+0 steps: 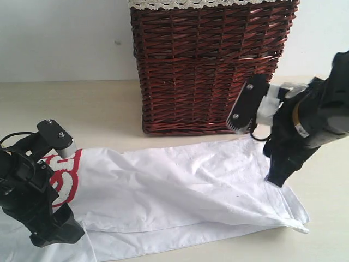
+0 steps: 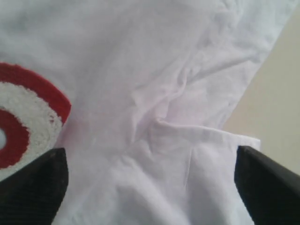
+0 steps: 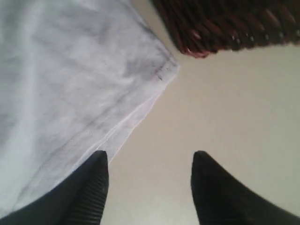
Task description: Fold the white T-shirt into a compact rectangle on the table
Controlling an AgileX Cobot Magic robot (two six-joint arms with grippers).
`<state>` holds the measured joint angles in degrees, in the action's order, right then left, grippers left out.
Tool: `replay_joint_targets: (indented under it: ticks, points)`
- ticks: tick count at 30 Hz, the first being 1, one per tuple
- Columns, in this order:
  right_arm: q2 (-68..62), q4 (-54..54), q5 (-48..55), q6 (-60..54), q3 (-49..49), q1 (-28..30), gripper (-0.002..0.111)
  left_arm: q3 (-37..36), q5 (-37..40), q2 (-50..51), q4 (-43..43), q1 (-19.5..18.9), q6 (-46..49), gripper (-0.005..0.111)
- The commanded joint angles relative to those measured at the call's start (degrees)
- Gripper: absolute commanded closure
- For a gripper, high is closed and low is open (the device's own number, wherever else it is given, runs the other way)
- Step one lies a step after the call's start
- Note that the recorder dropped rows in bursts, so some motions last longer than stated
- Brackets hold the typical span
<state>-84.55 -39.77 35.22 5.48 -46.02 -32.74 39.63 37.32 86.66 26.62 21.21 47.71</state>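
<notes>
The white T-shirt lies in a long, wrinkled folded band; left gripper and right gripper gape empty.

The basket blocks the back middle, standing close behind the shirt. Bare table lies open left of the basket and along the front right edge.

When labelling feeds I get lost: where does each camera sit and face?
Exterior: off the arms, facing across the table to the wicker basket; left hand and right hand show.
Left wrist: on left arm, down onto the white T-shirt lettering; open left hand shows.
Right wrist: on right arm, down onto T-shirt corner and table; open right hand shows.
Shared: exterior and right wrist both show the basket.
</notes>
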Motion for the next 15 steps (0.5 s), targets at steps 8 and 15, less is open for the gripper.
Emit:
replay_joint_targets:
  ticks: [8,15]
  points:
    - [-17.9,42.8,-11.1,-19.4,-11.4,17.2,0.058,-0.1,1.1,0.1,0.7,0.2,-0.2,0.015]
    - [-26.5,40.7,-18.5,-15.2,-13.3,19.1,0.06,-0.1,1.5,0.1,0.7,0.2,-0.2,0.015]
